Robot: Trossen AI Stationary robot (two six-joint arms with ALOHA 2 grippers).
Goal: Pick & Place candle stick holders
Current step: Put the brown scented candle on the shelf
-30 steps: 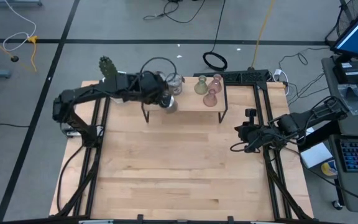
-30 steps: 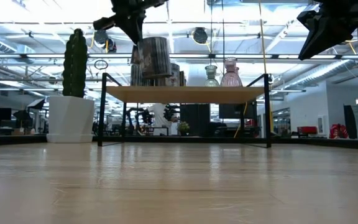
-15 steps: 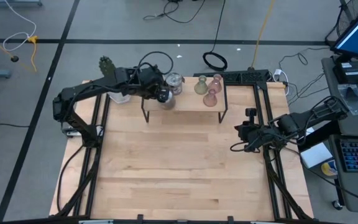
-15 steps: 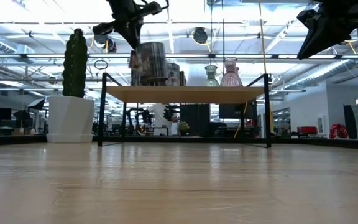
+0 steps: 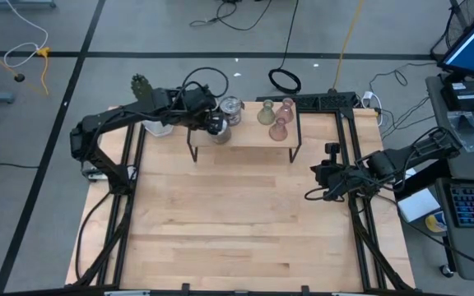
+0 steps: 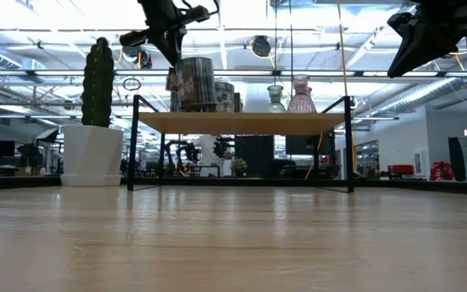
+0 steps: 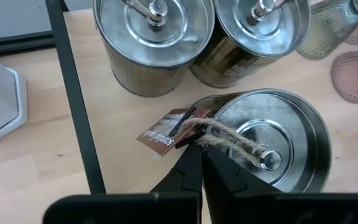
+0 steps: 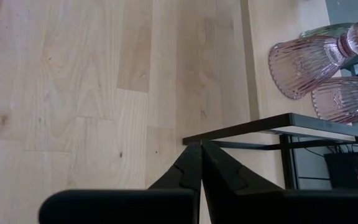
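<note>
Left gripper [image 7: 199,146] hovers over our silver cup [image 7: 269,146] at the left end of the raised shelf [image 5: 253,136], fingers closed on its twine and tag, pinching them. Two more silver cups [image 7: 151,43] stand just behind it, then the olive-green holder [image 5: 265,114] and two pink holders [image 5: 284,107], all on the shelf. We judge placing nearly finished. Our right gripper [image 8: 199,163] waits closed at the table's right edge.

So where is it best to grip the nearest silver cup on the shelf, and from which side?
Probably by the rim wall of the silver cup, coming from above: it stands upright with its mouth open on the shelf, and two other cups crowd one side. The left pincer sits shut at the rim on the twine and tag, so it must open first.
</note>
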